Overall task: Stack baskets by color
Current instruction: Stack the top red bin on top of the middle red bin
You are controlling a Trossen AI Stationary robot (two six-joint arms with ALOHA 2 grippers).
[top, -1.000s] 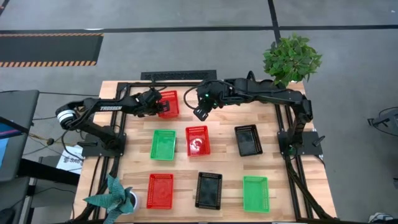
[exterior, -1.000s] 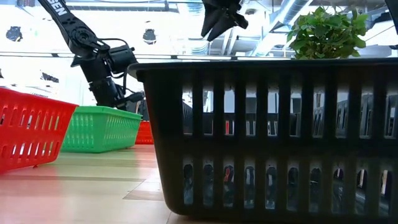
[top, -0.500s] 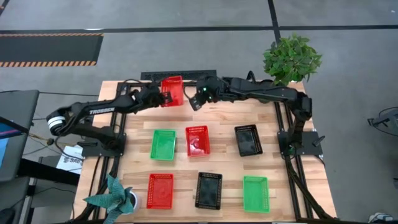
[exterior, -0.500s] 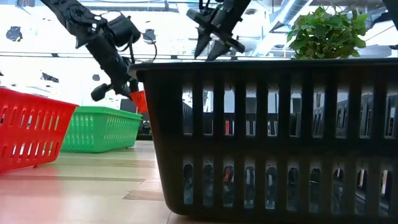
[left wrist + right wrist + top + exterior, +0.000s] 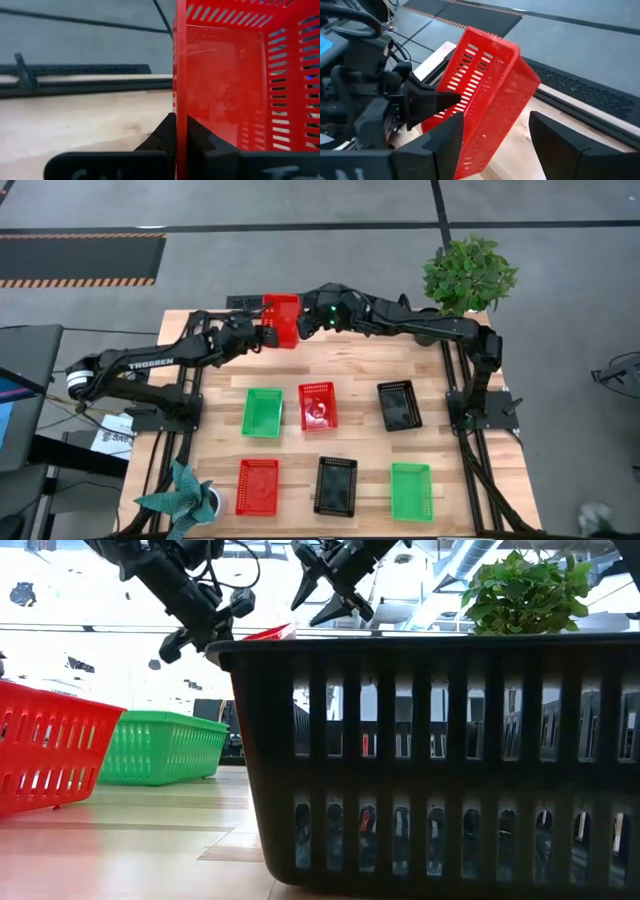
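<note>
A red basket (image 5: 282,319) hangs tilted above the table's far edge, with my left gripper (image 5: 264,335) shut on it from the left. My right gripper (image 5: 308,323) is open just to the basket's right; in the right wrist view its fingers (image 5: 445,142) stand on either side of the basket's (image 5: 485,100) lower corner, and I cannot tell whether they touch it. Several more baskets rest flat on the table in two rows: green (image 5: 263,412), red (image 5: 318,405), black (image 5: 399,404), red (image 5: 258,485), black (image 5: 336,484), green (image 5: 411,491). My left gripper pinches one side wall (image 5: 180,107) of the red basket, one finger inside the basket and one outside. The fingers come from the table's left, slanting a little downward. The basket is lifted clear of the table and tipped, its perforated bottom (image 5: 507,95) facing my right gripper.
A leafy potted plant (image 5: 468,272) stands at the far right corner and a smaller one (image 5: 185,500) at the near left corner. In the low view a black basket (image 5: 430,760) fills the foreground. Bare wood lies between the two rows.
My left gripper has lifted the red basket off the table, carrying it up and toward the far edge, and has rolled so the basket tips. My right gripper has moved toward the table's left, closing on the basket, and has opened further, to partway.
</note>
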